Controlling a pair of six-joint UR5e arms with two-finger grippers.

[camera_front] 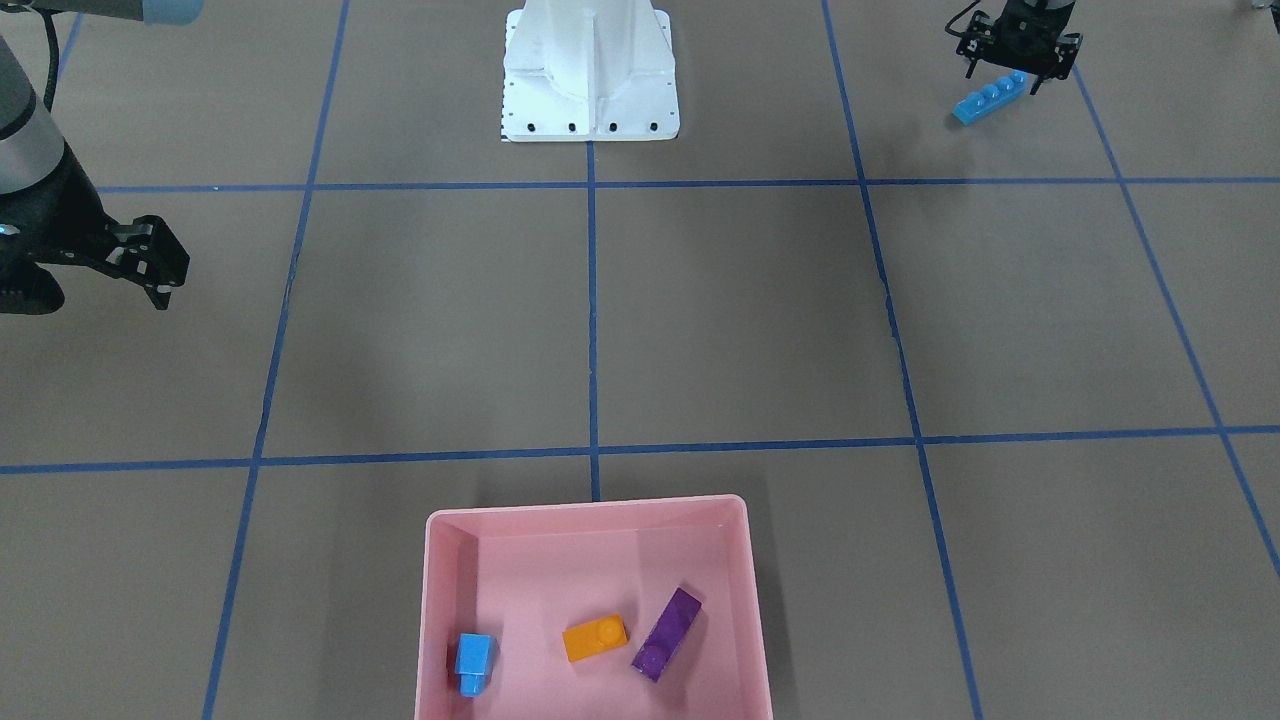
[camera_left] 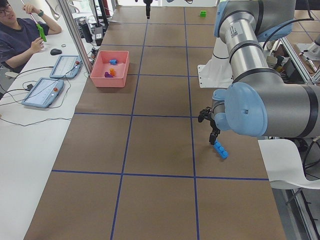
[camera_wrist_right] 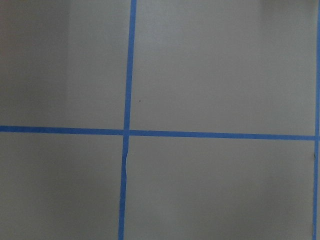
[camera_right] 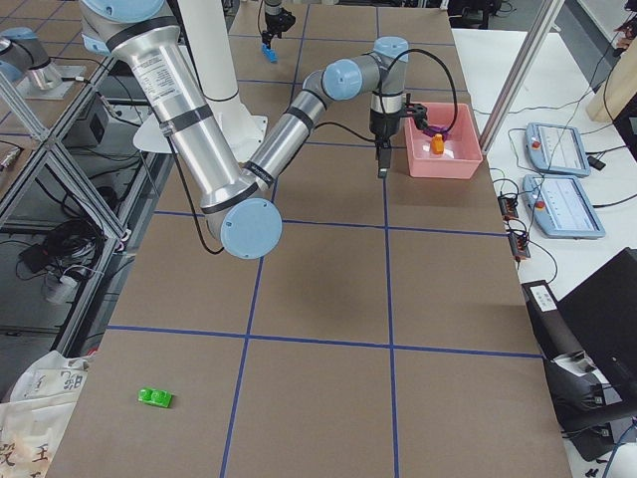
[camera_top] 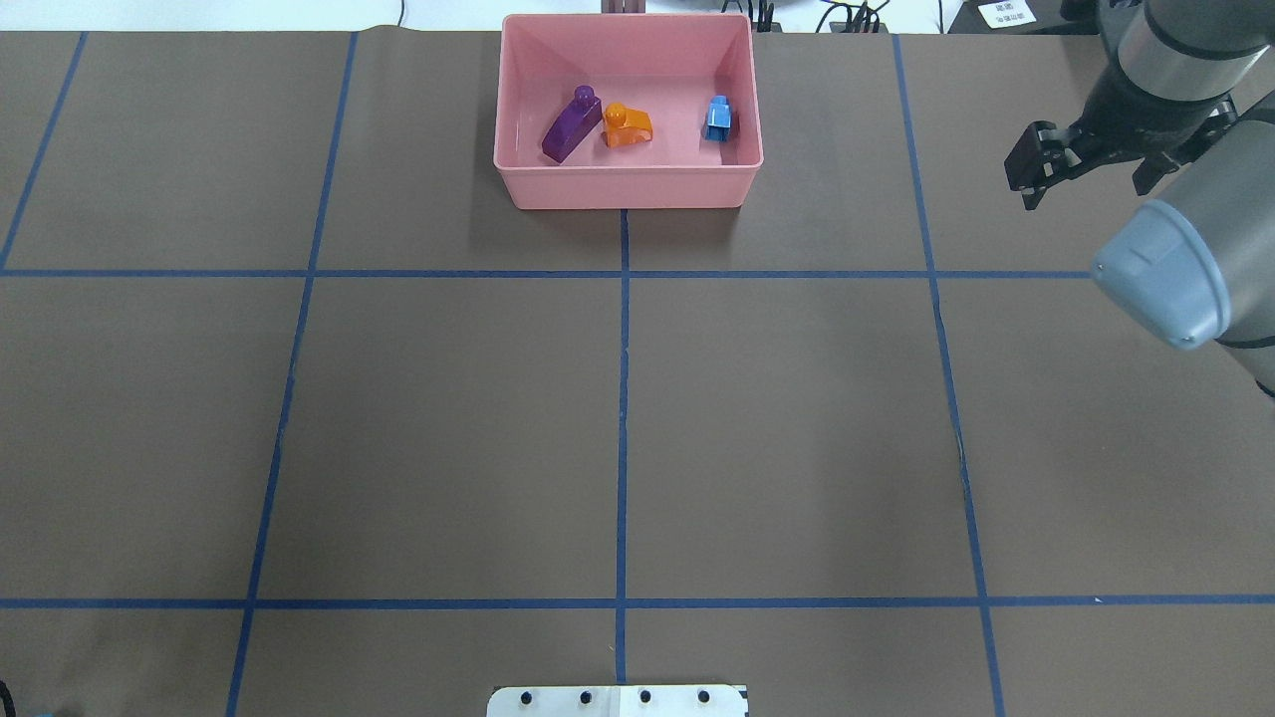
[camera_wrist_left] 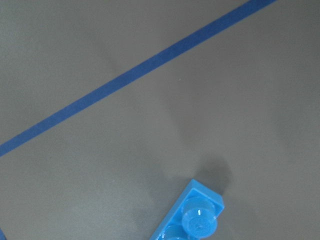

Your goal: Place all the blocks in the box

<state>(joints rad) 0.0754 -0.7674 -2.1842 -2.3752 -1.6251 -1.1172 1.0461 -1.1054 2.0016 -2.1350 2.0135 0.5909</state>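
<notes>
The pink box point(camera_front: 590, 518) point(camera_top: 628, 187) holds three blocks: a purple one point(camera_front: 667, 633), an orange one point(camera_front: 595, 637) and a small blue one point(camera_front: 474, 660). A long blue block point(camera_front: 990, 98) point(camera_left: 220, 150) lies on the mat near the robot's left side. My left gripper point(camera_front: 1003, 78) hangs over one end of it, fingers spread, open. A green block point(camera_right: 154, 398) sits alone far out on the right side of the table. My right gripper point(camera_front: 155, 265) point(camera_top: 1086, 179) is open and empty, above the mat beside the box.
The white robot base point(camera_front: 590, 110) stands at the table's middle edge. Blue tape lines divide the brown mat into squares. A person point(camera_left: 20, 35) sits at a side bench with tablets point(camera_left: 42, 92) beyond the box.
</notes>
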